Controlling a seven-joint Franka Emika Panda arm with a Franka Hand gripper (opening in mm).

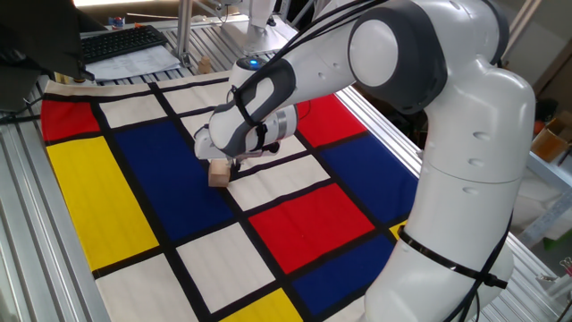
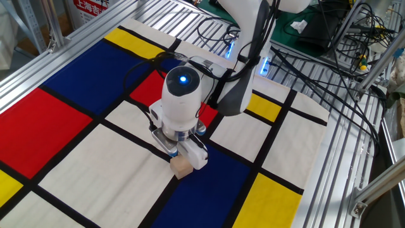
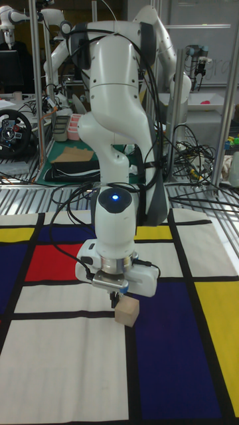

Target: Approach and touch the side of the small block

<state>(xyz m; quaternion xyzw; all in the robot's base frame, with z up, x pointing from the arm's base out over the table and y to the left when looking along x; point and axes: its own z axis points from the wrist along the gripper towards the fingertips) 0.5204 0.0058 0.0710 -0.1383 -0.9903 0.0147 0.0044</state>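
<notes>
The small block (image 3: 127, 311) is a plain tan wooden cube lying on the chequered cloth, on a black line between a white and a blue rectangle. It also shows as the small block (image 1: 218, 173) and the small block (image 2: 182, 167). My gripper (image 3: 117, 297) points straight down right beside it. The dark fingertips are together, with nothing between them, and rest against the block's upper left edge. In one fixed view my gripper (image 1: 234, 165) sits just right of the cube. In the other fixed view the white hand hides the fingertips.
The cloth (image 1: 98, 188) of red, blue, yellow and white rectangles covers a slatted aluminium table (image 2: 329, 164). A keyboard (image 1: 125, 40) lies past the cloth's far edge. Cables (image 2: 329, 69) trail beside the arm's base. The arm's bulky links (image 1: 465, 152) overhang the cloth.
</notes>
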